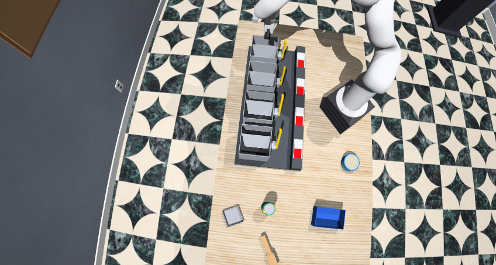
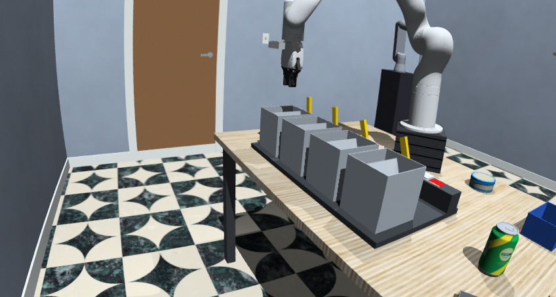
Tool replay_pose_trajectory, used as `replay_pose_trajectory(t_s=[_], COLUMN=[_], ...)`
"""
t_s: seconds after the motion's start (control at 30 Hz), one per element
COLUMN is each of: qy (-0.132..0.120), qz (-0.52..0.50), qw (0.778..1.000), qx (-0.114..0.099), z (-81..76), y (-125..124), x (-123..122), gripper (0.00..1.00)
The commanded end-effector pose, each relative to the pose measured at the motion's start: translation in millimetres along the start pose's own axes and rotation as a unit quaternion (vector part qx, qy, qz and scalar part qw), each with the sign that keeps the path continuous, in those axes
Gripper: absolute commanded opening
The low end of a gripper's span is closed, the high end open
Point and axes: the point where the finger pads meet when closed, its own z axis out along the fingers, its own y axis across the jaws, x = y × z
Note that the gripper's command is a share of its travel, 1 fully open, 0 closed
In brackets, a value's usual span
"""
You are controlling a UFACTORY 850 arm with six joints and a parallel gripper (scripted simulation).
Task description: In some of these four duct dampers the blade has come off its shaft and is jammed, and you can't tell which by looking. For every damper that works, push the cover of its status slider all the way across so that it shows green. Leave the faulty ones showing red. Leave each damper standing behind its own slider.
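Observation:
Four grey duct dampers stand in a row on a dark tray: the far one point(image 1: 264, 47) point(image 2: 278, 128), then point(image 1: 262, 76), point(image 1: 259, 107), and the near one point(image 1: 257, 142) point(image 2: 380, 189). Each has an upright yellow lever beside it, such as the far lever point(image 1: 283, 48) point(image 2: 309, 104). A slider rail runs along the robot's side of the tray. All its windows show red, from the far one point(image 1: 300, 63) to the near one point(image 1: 297, 153) point(image 2: 436, 183). My gripper point(image 1: 267, 34) point(image 2: 290, 82) hangs well above the far damper, fingers pointing down, partly open and empty.
My base point(image 1: 348, 106) stands on the table beside the rail. A blue-rimmed tin point(image 1: 350, 161), a green can point(image 1: 268, 208), a blue bin point(image 1: 328, 217), a grey square block point(image 1: 233, 214) and a wooden tool point(image 1: 269, 248) lie at the near end.

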Motion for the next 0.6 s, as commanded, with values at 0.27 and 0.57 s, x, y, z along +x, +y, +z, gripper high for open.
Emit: replay_pose_trajectory(t_s=[0.27,0.57], qy=[0.001,0.001], qz=[0.001,0.001], qw=[0.998,0.997], qx=[0.065,0.074], z=[18.8,21.5], y=[24,27], x=[-95,-108], gripper=[0.39,0.39])
